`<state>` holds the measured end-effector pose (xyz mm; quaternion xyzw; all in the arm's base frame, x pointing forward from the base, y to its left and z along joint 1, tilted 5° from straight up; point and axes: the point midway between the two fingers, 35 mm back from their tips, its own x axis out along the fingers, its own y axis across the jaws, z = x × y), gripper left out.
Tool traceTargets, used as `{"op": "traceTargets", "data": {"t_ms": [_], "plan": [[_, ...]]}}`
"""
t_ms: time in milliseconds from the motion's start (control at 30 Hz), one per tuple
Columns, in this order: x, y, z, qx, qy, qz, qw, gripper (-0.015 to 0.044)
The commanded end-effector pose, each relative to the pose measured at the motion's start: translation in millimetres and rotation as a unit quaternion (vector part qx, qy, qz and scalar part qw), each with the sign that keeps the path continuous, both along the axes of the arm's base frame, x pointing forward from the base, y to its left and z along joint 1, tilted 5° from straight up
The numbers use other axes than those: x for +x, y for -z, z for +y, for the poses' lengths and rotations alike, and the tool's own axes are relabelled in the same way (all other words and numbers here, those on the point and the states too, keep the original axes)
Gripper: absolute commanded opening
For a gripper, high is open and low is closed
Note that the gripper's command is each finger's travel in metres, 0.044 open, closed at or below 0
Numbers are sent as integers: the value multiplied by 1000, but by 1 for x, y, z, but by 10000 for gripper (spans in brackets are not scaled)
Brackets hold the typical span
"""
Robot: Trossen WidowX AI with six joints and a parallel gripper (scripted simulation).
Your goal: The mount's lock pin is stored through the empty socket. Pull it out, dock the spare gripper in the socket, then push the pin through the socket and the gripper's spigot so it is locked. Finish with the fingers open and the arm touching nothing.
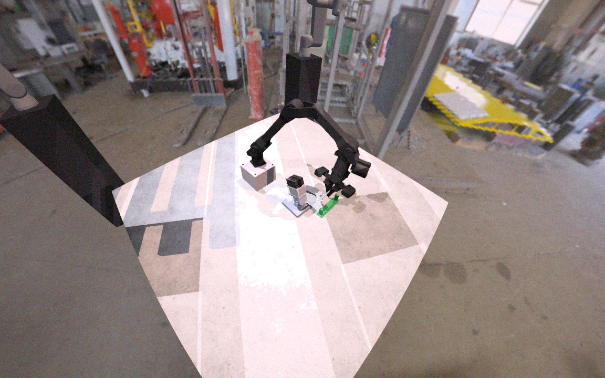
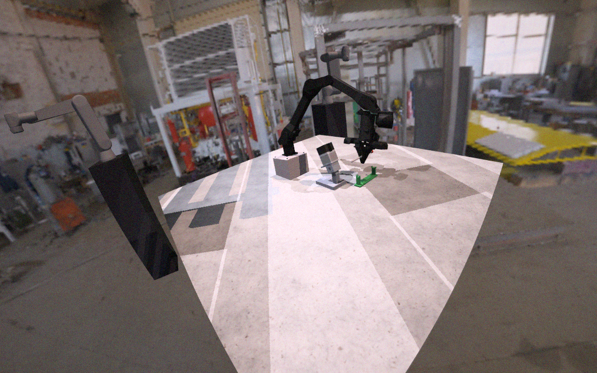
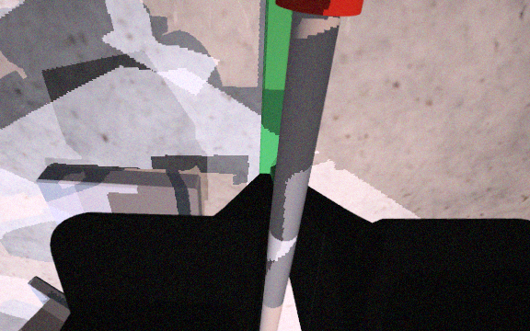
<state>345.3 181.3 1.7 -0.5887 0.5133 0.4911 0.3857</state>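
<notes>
My gripper is shut on the lock pin, a grey rod with a red head. It holds the pin above the green cradle; in the exterior view the pin is clear of it. The spare gripper, a grey block with a black top, stands tilted on the mount, whose base plate lies left of the cradle. How deep its spigot sits is too small to tell.
The arm's pale base block is behind and left of the mount. A black pedestal with a grey arm stands at the table's left edge, another behind the table.
</notes>
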Motion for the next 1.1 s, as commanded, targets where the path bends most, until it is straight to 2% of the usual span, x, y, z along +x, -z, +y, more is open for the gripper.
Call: {"op": "traceTargets", "data": {"t_ms": [0, 733, 1067], "plan": [[-13, -4, 1, 2, 3, 1, 1000, 0], [-73, -21, -4, 3, 14, 4, 1000, 0], [-76, 25, -3, 4, 15, 4, 1000, 0]]}}
